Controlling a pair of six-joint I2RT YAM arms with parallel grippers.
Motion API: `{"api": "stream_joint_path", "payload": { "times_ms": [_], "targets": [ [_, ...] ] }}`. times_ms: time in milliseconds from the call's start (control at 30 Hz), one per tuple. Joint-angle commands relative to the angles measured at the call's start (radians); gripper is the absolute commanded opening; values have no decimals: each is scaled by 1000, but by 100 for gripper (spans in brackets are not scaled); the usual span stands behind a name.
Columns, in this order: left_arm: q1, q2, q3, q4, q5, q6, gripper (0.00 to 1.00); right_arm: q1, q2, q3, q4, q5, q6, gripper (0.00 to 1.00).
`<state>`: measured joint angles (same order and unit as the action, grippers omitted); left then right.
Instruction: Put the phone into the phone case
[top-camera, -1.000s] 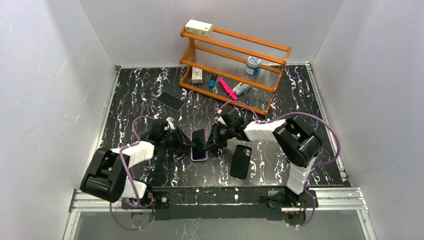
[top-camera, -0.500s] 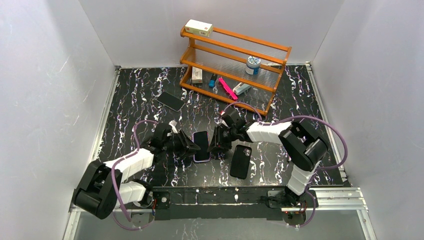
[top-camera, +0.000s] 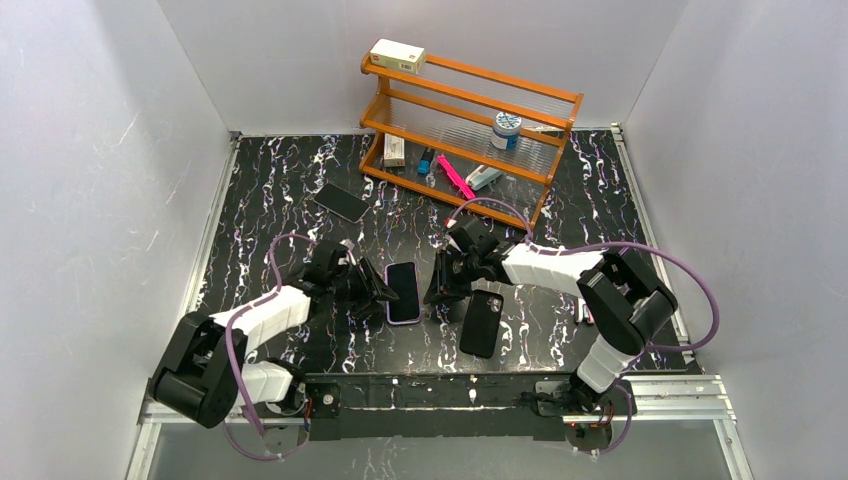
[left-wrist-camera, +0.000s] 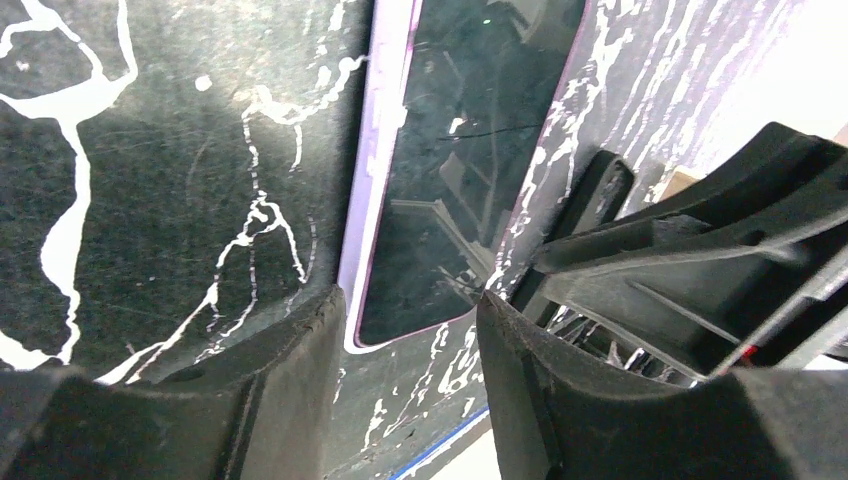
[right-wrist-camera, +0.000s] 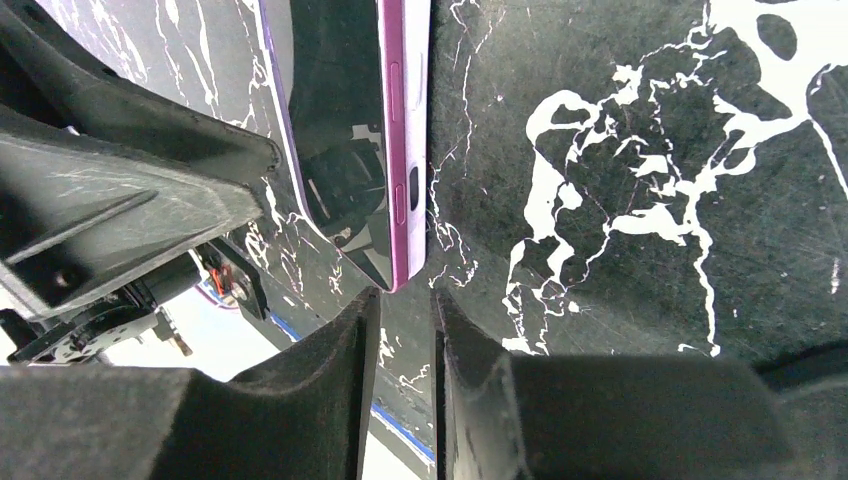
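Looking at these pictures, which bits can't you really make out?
- Lavender-edged phone: both wrist views crop its far end.
- Phone case: left wrist view shows only part; top view too small to see inside.
- Shelf items: labels too small.
- Right fingers: blurred; gap narrow, contact with anything unclear.
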<state>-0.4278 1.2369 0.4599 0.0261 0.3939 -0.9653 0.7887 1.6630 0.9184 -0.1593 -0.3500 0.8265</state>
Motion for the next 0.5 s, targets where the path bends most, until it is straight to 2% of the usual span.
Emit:
{"api": "stream_joint_path", "payload": {
  "times_ms": [0, 300, 467],
  "targets": [
    [-2, 30, 20, -53, -12, 53, 50, 5, 14, 25, 21, -6, -15, 33],
    [-2, 81, -7, 31, 45, 51, 49, 6, 73, 43, 71, -44, 3, 31],
    [-2, 78, -19, 47, 54, 47, 47, 5, 92, 22, 173, -120, 19, 27]
  ]
}}
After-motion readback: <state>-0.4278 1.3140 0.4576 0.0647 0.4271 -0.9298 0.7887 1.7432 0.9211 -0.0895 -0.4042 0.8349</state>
